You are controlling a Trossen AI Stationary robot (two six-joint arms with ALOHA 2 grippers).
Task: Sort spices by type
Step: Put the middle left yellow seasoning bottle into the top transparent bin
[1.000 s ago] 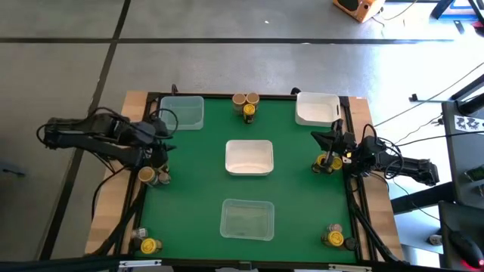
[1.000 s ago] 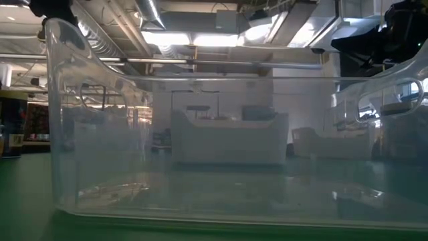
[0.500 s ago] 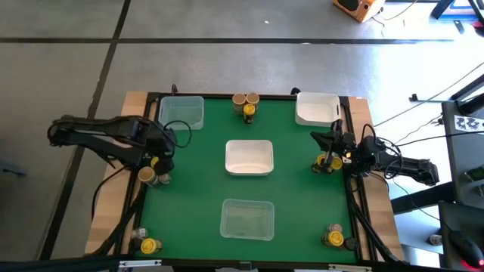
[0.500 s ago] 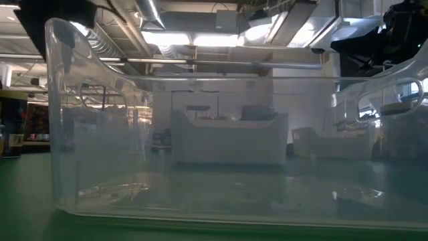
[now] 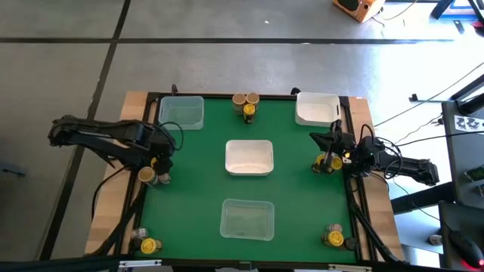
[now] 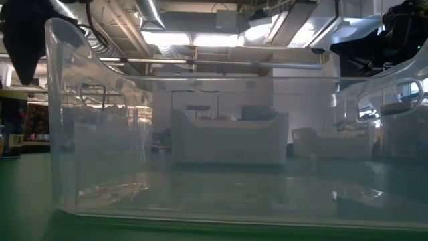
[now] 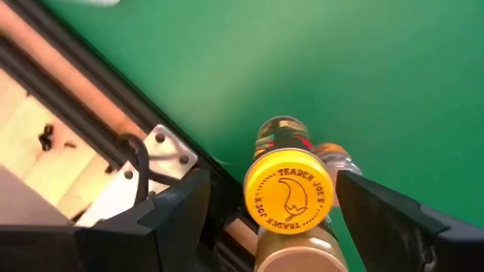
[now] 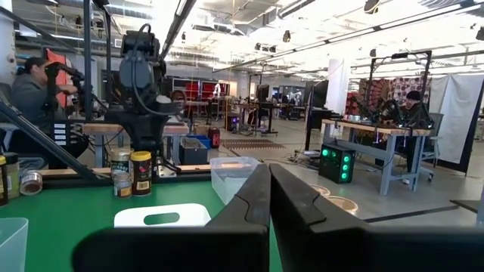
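Observation:
My left gripper (image 5: 159, 162) (image 7: 274, 181) is open above the jars at the table's left edge. Its fingers stand on either side of a yellow-lidded spice jar (image 7: 291, 198) without touching it. A tan-lidded jar (image 7: 299, 258) and one more small jar stand close by, all upright on the green mat; the high view shows this group (image 5: 149, 176). My right gripper (image 5: 330, 153) (image 8: 268, 198) is shut beside the jars at the right edge (image 5: 325, 162). Further jars stand at the far edge (image 5: 246, 103), the near-left corner (image 5: 148, 245) and the near-right corner (image 5: 334, 239).
Two clear bins sit far left (image 5: 183, 112) and near centre (image 5: 246, 219) (image 6: 214, 147). Two white bins sit at the centre (image 5: 249, 157) and far right (image 5: 318, 108). A wooden frame (image 7: 45, 136) borders the mat. People are at benches in the room behind (image 8: 34, 91).
My left arm has swung toward the table's near edge and come down, bringing its gripper over the jars at the left edge. The jars and bins stand where they were.

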